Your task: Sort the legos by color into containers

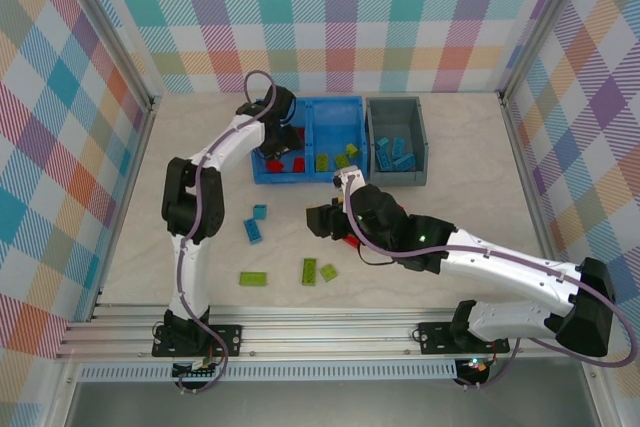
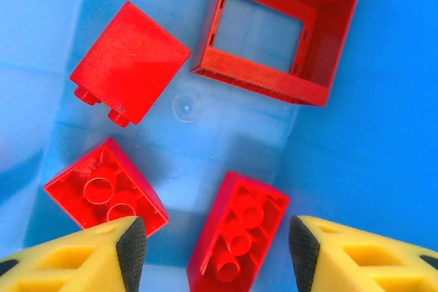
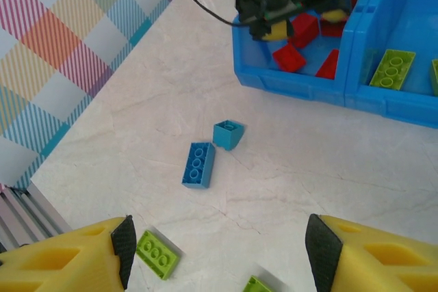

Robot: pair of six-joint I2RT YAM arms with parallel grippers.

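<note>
My right pincer (image 3: 219, 241), spread wide and empty, is the nearer one: the long blue lego (image 3: 198, 164) lies on the worktop (image 3: 321, 169) left of centre in its wrist view, long axis nearly up-down, while my left pincer (image 2: 215, 247) gapes over the red legos (image 2: 130, 63) in the blue bin (image 2: 383, 135).

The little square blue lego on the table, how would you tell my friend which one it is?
Find the bright blue bin at the back of the table. On the tabletop in front of its left compartment, two blue bricks lie close together. The small square blue lego is the one nearer the bin; the long blue lego beside it is a stretched rectangle.
</note>
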